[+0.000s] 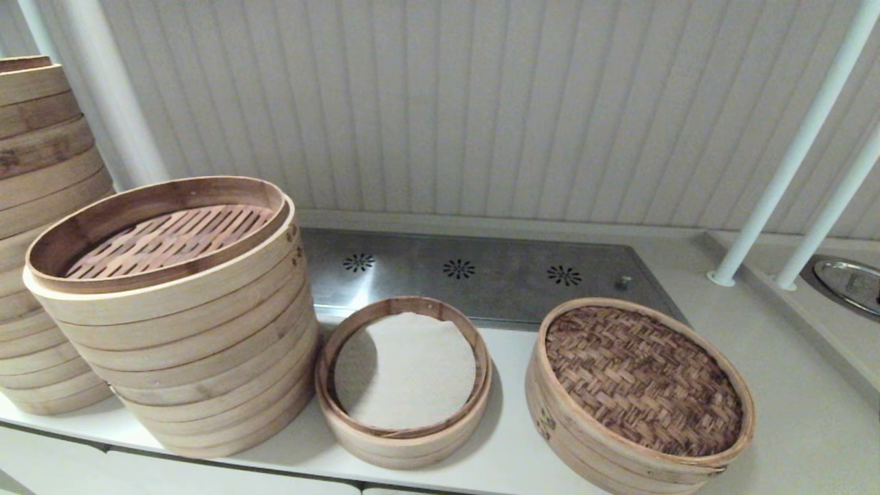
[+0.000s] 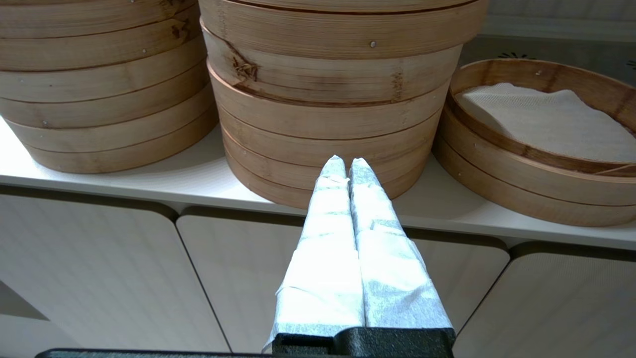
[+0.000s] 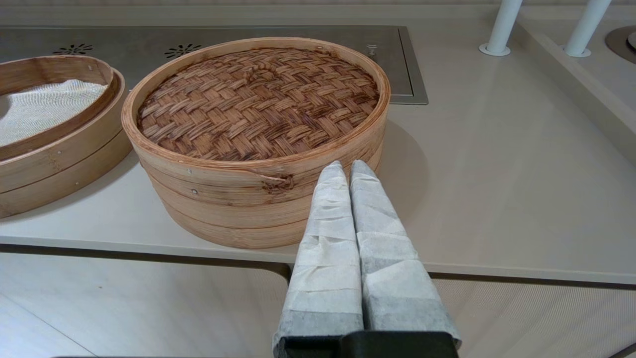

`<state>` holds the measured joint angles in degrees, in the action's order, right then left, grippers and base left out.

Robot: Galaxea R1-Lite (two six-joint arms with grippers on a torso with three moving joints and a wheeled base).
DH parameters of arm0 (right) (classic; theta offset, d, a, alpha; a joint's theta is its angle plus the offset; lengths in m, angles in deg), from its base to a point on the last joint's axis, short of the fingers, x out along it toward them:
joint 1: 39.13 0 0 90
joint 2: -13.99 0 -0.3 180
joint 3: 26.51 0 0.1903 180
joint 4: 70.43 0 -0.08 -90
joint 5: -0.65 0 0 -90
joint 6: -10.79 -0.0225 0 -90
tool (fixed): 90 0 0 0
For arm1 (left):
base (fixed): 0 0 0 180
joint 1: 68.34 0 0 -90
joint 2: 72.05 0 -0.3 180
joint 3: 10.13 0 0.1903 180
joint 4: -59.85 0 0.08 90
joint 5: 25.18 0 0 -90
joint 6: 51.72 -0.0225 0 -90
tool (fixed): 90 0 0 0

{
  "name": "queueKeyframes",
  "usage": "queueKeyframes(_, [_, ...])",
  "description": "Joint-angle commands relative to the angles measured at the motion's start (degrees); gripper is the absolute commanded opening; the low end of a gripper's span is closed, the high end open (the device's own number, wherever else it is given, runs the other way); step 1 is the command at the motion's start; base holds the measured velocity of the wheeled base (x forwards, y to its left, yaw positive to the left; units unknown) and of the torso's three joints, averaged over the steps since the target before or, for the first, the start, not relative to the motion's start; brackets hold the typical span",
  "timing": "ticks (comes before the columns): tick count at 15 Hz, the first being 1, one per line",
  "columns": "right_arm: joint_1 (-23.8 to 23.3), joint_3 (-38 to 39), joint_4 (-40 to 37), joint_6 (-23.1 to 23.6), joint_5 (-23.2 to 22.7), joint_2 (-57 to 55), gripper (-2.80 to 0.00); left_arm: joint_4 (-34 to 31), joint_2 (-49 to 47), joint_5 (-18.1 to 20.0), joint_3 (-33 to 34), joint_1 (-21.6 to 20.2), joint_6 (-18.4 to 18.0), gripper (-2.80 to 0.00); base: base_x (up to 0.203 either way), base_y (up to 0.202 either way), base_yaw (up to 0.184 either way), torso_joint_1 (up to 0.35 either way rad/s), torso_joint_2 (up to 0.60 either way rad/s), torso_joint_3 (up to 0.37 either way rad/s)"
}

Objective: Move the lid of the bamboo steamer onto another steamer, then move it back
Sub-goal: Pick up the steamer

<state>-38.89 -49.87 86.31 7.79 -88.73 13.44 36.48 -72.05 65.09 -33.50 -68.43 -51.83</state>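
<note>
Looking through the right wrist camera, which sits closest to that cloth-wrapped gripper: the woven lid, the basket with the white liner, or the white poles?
1. The bamboo steamer lid, directly ahead of the right gripper.
2. The lined steamer, off to one side, farther back.
3. The white poles, at the counter's far end.

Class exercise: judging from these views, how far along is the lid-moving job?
Done: nothing visible; the lid sits on the right-hand basket. In hand: nothing; the left gripper and right gripper are shut and empty, short of the counter edge. Left: carry the lid to the lined steamer, then return it.
</note>
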Motion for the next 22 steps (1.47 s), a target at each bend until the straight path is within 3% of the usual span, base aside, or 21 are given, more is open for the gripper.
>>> queueKeyframes(1, [0.0,0.1,0.0,0.0,0.0,-0.1,-2.80,0.0,-0.1,0.0,0.0,0.0,0.0,-2.80,0.000,0.000,0.000,0.000,0.00,0.000])
queueKeyframes(6, [0.1,-1.4,0.0,1.0,0.0,0.3,-2.80,0.0,-0.1,0.0,0.0,0.0,0.0,-2.80,0.000,0.000,0.000,0.000,0.00,0.000])
queueKeyframes(10, [0.2,-15.3,-6.8,1.2,-0.4,-5.4,-2.80,0.0,-0.1,0.0,0.0,0.0,0.0,-2.80,0.000,0.000,0.000,0.000,0.00,0.000])
queueKeyframes(13, [0.2,-25.0,-8.1,1.0,-0.6,-20.3,-2.80,0.1,-0.1,0.0,0.0,0.1,0.0,-2.80,0.000,0.000,0.000,0.000,0.00,0.000])
queueKeyframes(17, [0.2,-43.4,-8.8,-0.3,-0.2,-44.9,-2.80,0.1,-0.1,0.0,0.0,0.1,0.2,-2.80,0.000,0.000,0.000,0.000,0.00,0.000])
queueKeyframes(22, [3.0,-62.2,-13.2,-6.5,2.3,-73.9,-2.80,0.1,0.0,0.0,0.0,0.1,0.2,-2.80,0.000,0.000,0.000,0.000,0.00,0.000])
